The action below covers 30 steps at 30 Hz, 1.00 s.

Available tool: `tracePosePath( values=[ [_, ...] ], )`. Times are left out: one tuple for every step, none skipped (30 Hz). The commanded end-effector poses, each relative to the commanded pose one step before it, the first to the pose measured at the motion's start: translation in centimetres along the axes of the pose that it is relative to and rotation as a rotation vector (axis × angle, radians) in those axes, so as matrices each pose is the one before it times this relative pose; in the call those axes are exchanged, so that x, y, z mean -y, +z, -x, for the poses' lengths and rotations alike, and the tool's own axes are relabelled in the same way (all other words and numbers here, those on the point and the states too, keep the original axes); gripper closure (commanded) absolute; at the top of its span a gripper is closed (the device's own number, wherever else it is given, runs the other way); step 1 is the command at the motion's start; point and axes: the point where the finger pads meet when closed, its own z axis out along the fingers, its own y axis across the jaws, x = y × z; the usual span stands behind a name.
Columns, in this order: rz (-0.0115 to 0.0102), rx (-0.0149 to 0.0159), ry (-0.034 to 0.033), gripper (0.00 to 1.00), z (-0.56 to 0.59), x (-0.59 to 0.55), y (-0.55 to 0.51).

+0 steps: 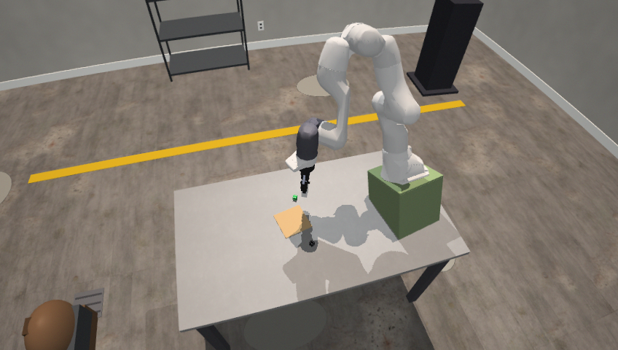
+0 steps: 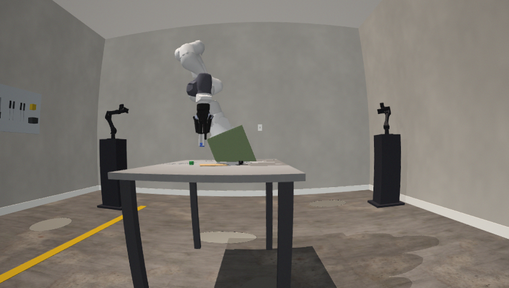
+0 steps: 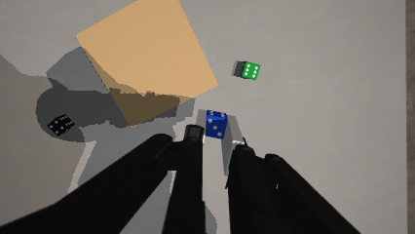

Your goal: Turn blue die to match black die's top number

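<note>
My gripper (image 3: 213, 126) is shut on the blue die (image 3: 215, 124) and holds it well above the table; the die also shows in the exterior view (image 2: 201, 144). In the top view the gripper (image 1: 304, 190) hangs over the table's far side, beyond the orange mat (image 1: 292, 221). The mat (image 3: 146, 58) lies flat with nothing on it. The black die (image 3: 60, 125) (image 1: 311, 245) sits on the table beside the mat's near corner, in the arm's shadow. The green die (image 3: 250, 70) rests on the table off the mat, six on top.
The green pedestal (image 1: 405, 201) carrying the arm's base stands on the table's right side. The table's far edge runs close behind the gripper.
</note>
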Motion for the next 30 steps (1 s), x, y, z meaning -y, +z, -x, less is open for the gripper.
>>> tracePosePath(
  values=[
    [0.00466,0.00194,0.17419,0.91,-0.192,0.050,0.078],
    [0.00009,-0.00009,0.00567,0.91,-0.014,0.018,0.001],
    [0.00039,-0.00045,0.02718,0.91,-0.067,0.089,0.004],
    [0.00023,-0.00028,0.01665,0.91,-0.039,0.056,0.002],
    [0.00022,-0.00028,0.01691,0.91,-0.038,0.058,0.002],
    [0.00022,-0.00028,0.01726,0.91,-0.038,0.060,0.002],
    [0.00022,-0.00029,0.01780,0.91,-0.038,0.062,0.003],
    [0.00020,-0.00028,0.01702,0.91,-0.035,0.061,0.002],
    [0.00004,-0.00005,0.00315,0.91,-0.006,0.011,0.000],
    [0.00031,-0.00046,0.02884,0.91,-0.056,0.104,0.004],
    [0.00018,-0.00028,0.01766,0.91,-0.032,0.065,0.002],
    [0.00000,0.00000,0.00000,0.91,0.000,0.000,0.000],
    [0.00000,0.00000,0.00000,0.91,0.000,0.000,0.000],
    [0.00043,-0.00072,0.04665,0.91,-0.079,0.174,0.007],
    [0.00014,-0.00026,0.01729,0.91,-0.026,0.066,0.002],
    [0.00010,-0.00019,0.01262,0.91,-0.018,0.049,0.002],
    [0.00015,-0.00030,0.02018,0.91,-0.027,0.078,0.003],
    [0.00013,-0.00027,0.01873,0.91,-0.023,0.073,0.003],
    [0.00011,-0.00024,0.01692,0.91,-0.019,0.067,0.002],
    [0.00010,-0.00024,0.01718,0.91,-0.018,0.068,0.002],
    [0.00010,-0.00024,0.01754,0.91,-0.017,0.070,0.002],
    [0.00009,-0.00023,0.01749,0.91,-0.015,0.070,0.002],
    [0.00008,-0.00023,0.01748,0.91,-0.013,0.071,0.002],
    [0.00002,-0.00005,0.00363,0.91,-0.002,0.015,0.001],
    [0.00012,-0.00037,0.02934,0.91,-0.019,0.119,0.004],
    [0.00006,-0.00020,0.01637,0.91,-0.008,0.067,0.002],
    [0.00006,-0.00021,0.01796,0.91,-0.007,0.074,0.002],
    [0.00005,-0.00020,0.01761,0.91,-0.005,0.073,0.002],
    [0.00000,0.00000,0.00000,0.91,0.000,0.000,0.000],
    [0.00000,0.00000,0.00000,0.91,0.000,0.000,0.000]
  ],
)
